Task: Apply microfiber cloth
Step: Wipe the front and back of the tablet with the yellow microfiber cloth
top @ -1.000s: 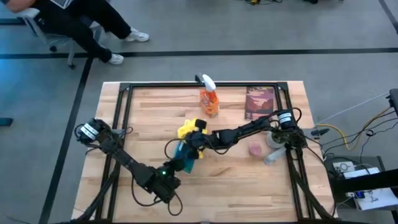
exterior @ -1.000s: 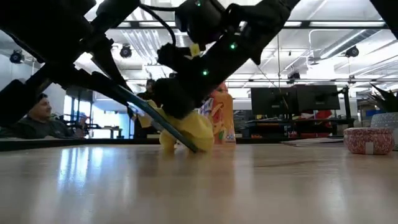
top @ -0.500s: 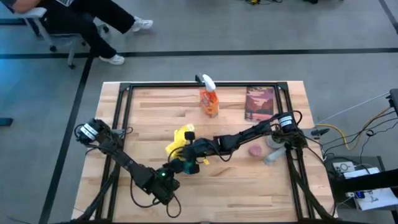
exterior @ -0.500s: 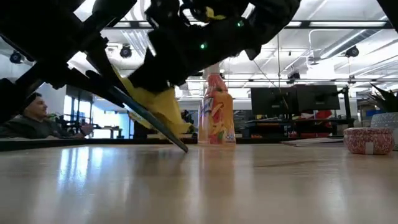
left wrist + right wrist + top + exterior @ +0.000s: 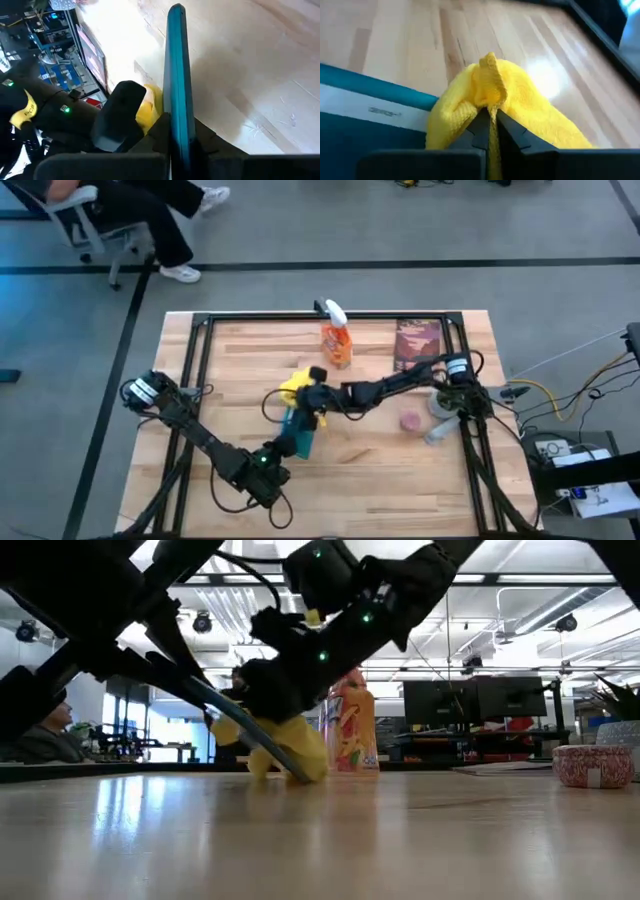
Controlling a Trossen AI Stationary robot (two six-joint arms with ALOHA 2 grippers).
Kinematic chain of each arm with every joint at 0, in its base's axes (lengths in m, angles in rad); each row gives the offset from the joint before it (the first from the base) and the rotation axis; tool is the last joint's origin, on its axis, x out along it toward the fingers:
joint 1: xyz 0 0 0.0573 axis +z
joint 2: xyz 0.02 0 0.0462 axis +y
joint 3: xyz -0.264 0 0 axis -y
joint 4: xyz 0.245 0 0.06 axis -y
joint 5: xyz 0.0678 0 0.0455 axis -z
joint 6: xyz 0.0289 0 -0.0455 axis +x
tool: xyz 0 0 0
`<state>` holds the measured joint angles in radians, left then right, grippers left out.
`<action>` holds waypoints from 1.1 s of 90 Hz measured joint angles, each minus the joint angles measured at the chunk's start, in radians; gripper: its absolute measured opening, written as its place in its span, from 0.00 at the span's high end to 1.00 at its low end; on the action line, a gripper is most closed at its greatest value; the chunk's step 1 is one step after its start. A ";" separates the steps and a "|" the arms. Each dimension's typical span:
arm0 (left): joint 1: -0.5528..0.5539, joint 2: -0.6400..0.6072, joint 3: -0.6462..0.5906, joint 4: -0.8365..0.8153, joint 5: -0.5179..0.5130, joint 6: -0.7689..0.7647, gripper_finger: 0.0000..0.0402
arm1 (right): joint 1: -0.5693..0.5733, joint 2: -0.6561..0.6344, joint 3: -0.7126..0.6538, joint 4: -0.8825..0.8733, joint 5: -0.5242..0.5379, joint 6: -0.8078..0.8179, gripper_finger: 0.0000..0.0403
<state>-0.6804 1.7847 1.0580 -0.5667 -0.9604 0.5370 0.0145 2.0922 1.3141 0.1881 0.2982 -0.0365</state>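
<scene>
Grey flooring surrounds a pale wooden worktop point(image 5: 250, 360) in the high view, with a seated person point(image 5: 120, 210) at the upper left of the frame. Near the worktop's middle, the right end effector point(image 5: 305, 397) is seen closed on the microfiber cloth point(image 5: 292, 387), a bright yellow bunch pressed against a teal-edged tablet point(image 5: 299, 432). That tablet is gripped at its lower end by the left end effector point(image 5: 285, 448), lower centre of the frame. An orange spray bottle point(image 5: 336, 340) stands above them, a dark book point(image 5: 417, 345) to its right.

At table height in the low view, the cloth point(image 5: 290, 752) is seen touching the worktop at centre left, against the slanted tablet point(image 5: 245, 728); the bottle point(image 5: 355, 730) stands behind.

From the left wrist, the tablet's teal edge point(image 5: 177, 80) is shown clamped between the dark fingers point(image 5: 160, 132), the yellow cloth point(image 5: 150, 107) just beside it.

From the right wrist, the cloth point(image 5: 505, 100) is pinched tightly between closed fingers point(image 5: 482, 127), touching the tablet point(image 5: 370, 115).
</scene>
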 joint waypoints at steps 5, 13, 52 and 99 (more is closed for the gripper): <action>0.000 0.000 0.000 0.000 0.000 -0.001 0.98 | -0.009 0.000 -0.002 -0.012 -0.016 0.011 1.00; 0.000 0.000 0.000 -0.001 0.000 0.001 0.98 | -0.012 0.000 -0.004 -0.015 -0.021 0.010 1.00; -0.003 0.000 0.002 -0.001 0.002 -0.013 0.98 | 0.059 -0.004 0.000 -0.033 -0.025 0.025 1.00; -0.002 0.000 -0.001 -0.018 -0.003 -0.048 0.98 | 0.174 -0.011 -0.008 -0.184 0.139 0.047 1.00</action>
<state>-0.6819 1.7847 1.0569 -0.5842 -0.9634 0.4889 0.1884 2.0809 1.3056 0.0041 0.4375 0.0106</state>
